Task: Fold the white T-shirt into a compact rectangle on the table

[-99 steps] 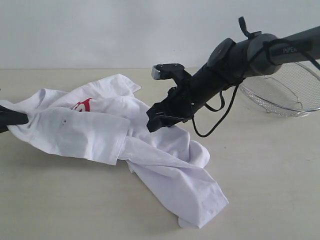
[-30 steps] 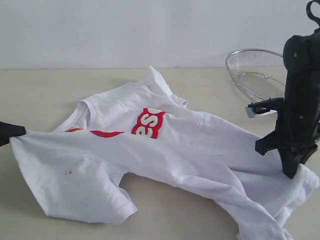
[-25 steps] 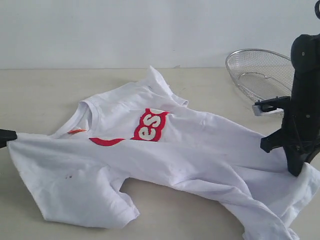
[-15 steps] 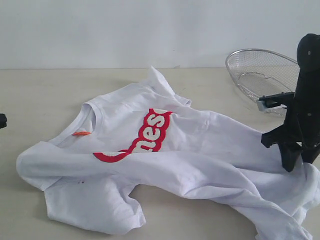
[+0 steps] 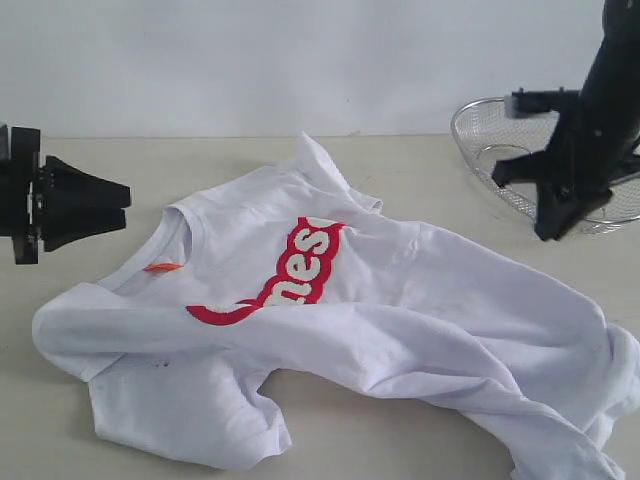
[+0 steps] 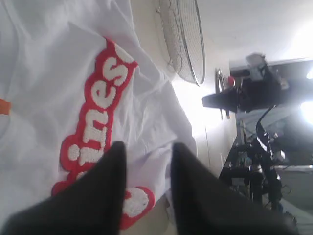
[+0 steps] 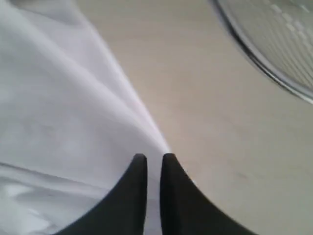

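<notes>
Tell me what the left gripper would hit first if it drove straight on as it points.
Most likely the white T-shirt: the left gripper, open and empty, aims at the cloth by the red lettering. Its height over the table is unclear, so the exact contact spot is uncertain.

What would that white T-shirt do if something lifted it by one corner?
Probably droop limply: the white T-shirt lies in soft wrinkles. Likely light, as the cloth looks thin. Pushed, it may bunch like its crumpled hem end.
</notes>
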You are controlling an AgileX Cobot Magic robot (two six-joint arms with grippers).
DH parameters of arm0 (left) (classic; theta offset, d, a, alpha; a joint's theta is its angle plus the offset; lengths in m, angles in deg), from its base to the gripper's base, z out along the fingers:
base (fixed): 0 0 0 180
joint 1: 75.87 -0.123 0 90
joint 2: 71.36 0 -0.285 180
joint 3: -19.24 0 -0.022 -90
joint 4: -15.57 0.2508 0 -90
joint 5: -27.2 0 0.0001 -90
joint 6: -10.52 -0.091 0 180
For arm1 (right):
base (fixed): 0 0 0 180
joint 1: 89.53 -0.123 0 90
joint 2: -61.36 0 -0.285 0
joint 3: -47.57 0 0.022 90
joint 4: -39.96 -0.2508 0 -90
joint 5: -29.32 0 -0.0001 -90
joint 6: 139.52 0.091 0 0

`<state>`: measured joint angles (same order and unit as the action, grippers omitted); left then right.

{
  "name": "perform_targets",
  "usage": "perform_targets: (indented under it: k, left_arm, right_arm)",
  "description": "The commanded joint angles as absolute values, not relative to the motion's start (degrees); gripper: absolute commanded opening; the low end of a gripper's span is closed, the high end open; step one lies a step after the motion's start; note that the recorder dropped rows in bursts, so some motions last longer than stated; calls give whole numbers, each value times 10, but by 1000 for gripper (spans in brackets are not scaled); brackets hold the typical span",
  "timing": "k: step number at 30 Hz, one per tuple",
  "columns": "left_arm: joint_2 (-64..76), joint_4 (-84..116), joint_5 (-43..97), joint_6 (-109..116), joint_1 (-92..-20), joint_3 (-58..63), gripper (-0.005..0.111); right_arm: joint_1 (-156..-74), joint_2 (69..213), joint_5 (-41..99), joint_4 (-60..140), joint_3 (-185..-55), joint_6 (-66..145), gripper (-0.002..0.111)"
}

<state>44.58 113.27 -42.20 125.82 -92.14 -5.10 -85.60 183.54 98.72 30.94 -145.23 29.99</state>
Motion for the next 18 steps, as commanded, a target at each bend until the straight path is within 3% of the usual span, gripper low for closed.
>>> perform_targets:
  k: [1, 10, 18]
  left_arm:
    - [443, 1155, -428, 1214, -881, -46, 5]
    - [429, 1155, -428, 1240, -754, -74, 5]
    - [429, 1155, -330, 1285, -726, -86, 5]
  right_arm:
    - [-858, 1829, 985, 145, -1500, 162, 0]
    - [-935, 1900, 913, 109, -1640, 84, 0]
    - [-981, 2046, 923, 118, -1821, 82, 0]
